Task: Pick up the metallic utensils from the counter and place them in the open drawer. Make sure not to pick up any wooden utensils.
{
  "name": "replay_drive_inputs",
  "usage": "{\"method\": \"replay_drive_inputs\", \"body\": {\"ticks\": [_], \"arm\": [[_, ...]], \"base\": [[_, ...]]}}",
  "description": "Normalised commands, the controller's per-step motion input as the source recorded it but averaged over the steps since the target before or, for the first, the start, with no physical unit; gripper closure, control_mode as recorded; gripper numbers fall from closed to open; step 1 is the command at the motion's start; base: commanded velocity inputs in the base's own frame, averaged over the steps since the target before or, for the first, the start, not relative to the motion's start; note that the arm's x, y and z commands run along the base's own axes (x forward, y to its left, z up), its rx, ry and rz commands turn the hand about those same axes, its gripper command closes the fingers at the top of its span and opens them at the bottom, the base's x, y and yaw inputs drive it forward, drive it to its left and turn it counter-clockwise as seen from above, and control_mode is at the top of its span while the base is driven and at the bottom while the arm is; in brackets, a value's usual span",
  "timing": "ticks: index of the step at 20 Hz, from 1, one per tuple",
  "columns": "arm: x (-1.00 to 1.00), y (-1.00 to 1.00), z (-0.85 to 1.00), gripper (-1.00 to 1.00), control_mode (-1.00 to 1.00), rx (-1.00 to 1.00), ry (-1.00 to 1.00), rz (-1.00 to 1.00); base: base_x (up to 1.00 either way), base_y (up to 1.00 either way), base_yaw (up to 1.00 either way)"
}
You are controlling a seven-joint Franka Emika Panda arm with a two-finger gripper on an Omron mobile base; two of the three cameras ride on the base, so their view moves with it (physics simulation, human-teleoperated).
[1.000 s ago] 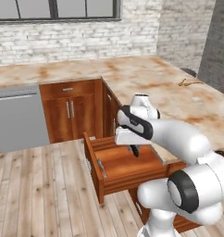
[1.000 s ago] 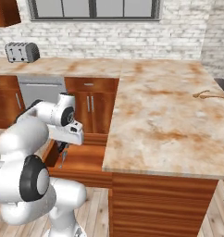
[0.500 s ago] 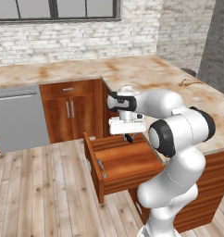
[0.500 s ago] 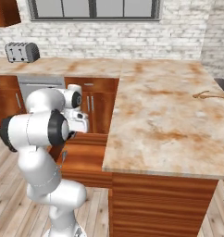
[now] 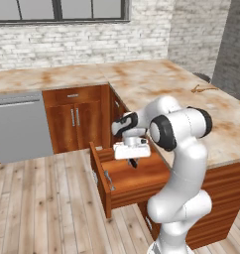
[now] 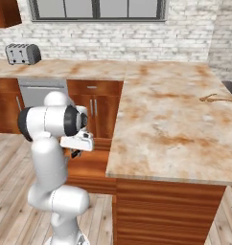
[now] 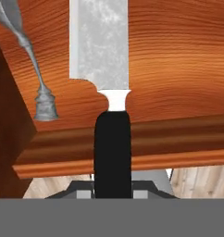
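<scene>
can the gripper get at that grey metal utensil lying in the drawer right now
Probably not as things stand. The gripper is shut on the knife, its black handle between the jaws, so its grip is taken. The grey utensil lies uncovered on the drawer floor beside the blade, so the path itself looks free.

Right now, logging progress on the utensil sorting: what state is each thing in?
Drawer: pulled open.
Gripper: shut on the knife, above the drawer.
Knife: held by its black handle.
Grey metal utensil: lying in the drawer.
Wooden utensil: on the counter, untouched.
</scene>
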Motion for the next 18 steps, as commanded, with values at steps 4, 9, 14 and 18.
{"method": "replay_drive_inputs", "body": {"ticks": [4, 9, 14, 18], "arm": [[0.24, 0.01, -0.87, 1.00, -1.00, 0.00, 0.00, 0.00], [0.33, 0.00, -0.11, 1.00, -1.00, 0.00, 0.06, 0.00], [0.43, 0.00, -0.27, 1.00, -1.00, 0.00, 0.05, 0.00], [0.15, 0.00, -0.67, 1.00, -1.00, -0.01, 0.00, 0.00]], "base": [[0.00, 0.00, 0.00], [0.00, 0.00, 0.00], [0.00, 0.00, 0.00], [0.00, 0.00, 0.00]]}}
